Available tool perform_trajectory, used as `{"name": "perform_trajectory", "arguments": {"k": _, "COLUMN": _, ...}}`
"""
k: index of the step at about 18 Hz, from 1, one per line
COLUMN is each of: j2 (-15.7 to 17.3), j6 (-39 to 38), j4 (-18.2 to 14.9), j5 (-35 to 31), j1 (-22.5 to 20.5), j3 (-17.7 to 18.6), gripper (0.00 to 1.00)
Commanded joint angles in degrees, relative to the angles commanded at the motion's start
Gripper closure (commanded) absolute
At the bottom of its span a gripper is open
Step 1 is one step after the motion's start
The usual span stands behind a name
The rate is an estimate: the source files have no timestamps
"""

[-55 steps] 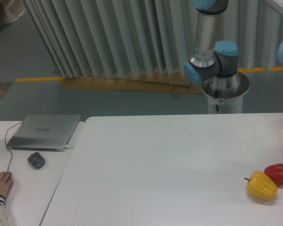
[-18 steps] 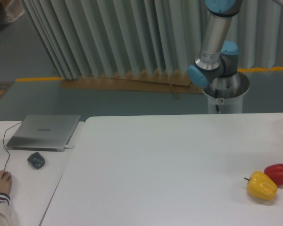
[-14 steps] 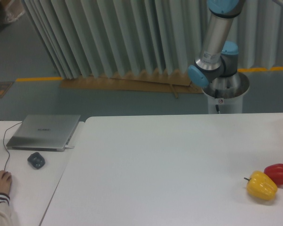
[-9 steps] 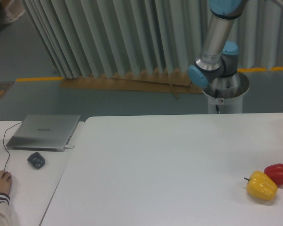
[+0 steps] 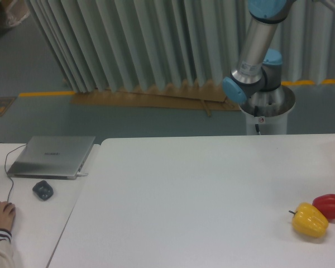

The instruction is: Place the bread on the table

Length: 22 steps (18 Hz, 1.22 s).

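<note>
Sitting on the table (image 5: 184, 195), two peppers (image 5: 317, 215); pincer outside view, state unknowable.

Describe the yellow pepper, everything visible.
The yellow pepper is a glossy, lobed bell pepper, toy-like in sheen, lying on its side near the right edge of the white table. A short dark stem pokes out on its left. Its upper right side meets or overlaps the red pepper lying just behind it; actual contact cannot be confirmed. Nothing else is near it, and no gripper is in view.
</note>
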<state>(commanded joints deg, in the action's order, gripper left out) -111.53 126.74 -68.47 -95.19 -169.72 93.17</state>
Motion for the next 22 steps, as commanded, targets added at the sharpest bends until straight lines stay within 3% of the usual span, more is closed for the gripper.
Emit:
{"name": "perform_trajectory", "arguments": {"k": 10, "j2": -2.0, "j6": 0.4, "j4": 0.2, "j5": 0.0, "j1": 1.1, "j3": -4.4, "gripper": 0.00}}
{"name": "perform_trajectory", "arguments": {"k": 22, "j2": -0.5, "j6": 1.7, "j4": 0.1, "j5": 0.4, "j1": 0.9, "j3": -0.4, "gripper": 0.00}}
